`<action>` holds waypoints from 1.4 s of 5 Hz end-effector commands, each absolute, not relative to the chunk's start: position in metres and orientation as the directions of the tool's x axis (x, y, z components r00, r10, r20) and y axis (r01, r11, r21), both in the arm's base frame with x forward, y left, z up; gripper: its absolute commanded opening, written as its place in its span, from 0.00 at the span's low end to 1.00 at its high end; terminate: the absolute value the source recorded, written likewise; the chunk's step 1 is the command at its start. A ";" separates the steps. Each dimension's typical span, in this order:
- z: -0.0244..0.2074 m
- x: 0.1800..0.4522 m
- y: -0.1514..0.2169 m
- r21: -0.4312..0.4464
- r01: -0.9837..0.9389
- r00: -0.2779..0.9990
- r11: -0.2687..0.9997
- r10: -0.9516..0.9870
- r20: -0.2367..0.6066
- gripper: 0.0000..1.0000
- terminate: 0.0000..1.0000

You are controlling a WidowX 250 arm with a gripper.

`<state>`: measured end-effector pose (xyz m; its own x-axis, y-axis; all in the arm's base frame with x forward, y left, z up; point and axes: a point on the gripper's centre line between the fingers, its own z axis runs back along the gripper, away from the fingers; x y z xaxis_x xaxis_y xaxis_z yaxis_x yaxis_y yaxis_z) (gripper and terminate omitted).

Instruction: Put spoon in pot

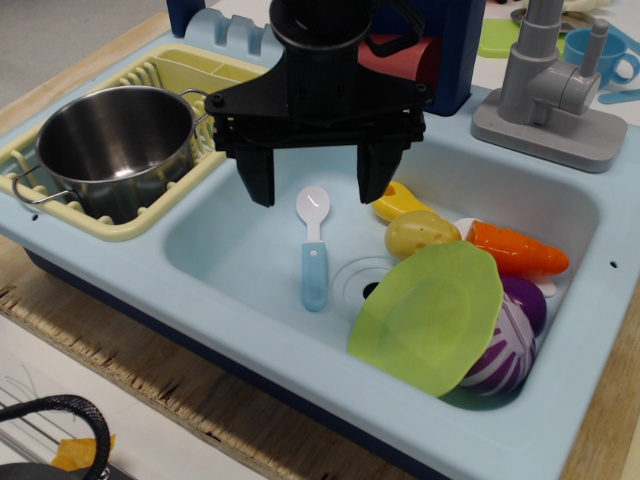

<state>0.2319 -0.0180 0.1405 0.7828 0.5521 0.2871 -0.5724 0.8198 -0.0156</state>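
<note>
The spoon lies flat on the floor of the light blue toy sink, its white bowl pointing to the back and its light blue handle to the front. The shiny steel pot stands upright and empty in the yellow dish rack at the left. My black gripper hangs open above the sink, its two fingers spread on either side of the spoon's bowl, above it and holding nothing.
A yellow toy piece, an orange carrot, a green plate and a purple toy crowd the sink's right side. A grey faucet stands at the back right. The drain is beside the spoon.
</note>
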 end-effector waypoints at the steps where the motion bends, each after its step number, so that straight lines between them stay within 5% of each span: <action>1: 0.140 0.232 -0.018 -0.016 -0.572 0.783 0.820 0.552 0.287 1.00 0.00; 4: 0.113 0.228 -0.009 -0.108 -0.529 0.809 0.842 0.539 0.234 1.00 0.00; 7: 0.089 0.236 -0.002 -0.094 -0.557 0.800 0.825 0.563 0.205 1.00 0.00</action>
<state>0.2341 -0.0033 0.0808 0.7968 0.5713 0.1970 -0.5664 0.8196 -0.0860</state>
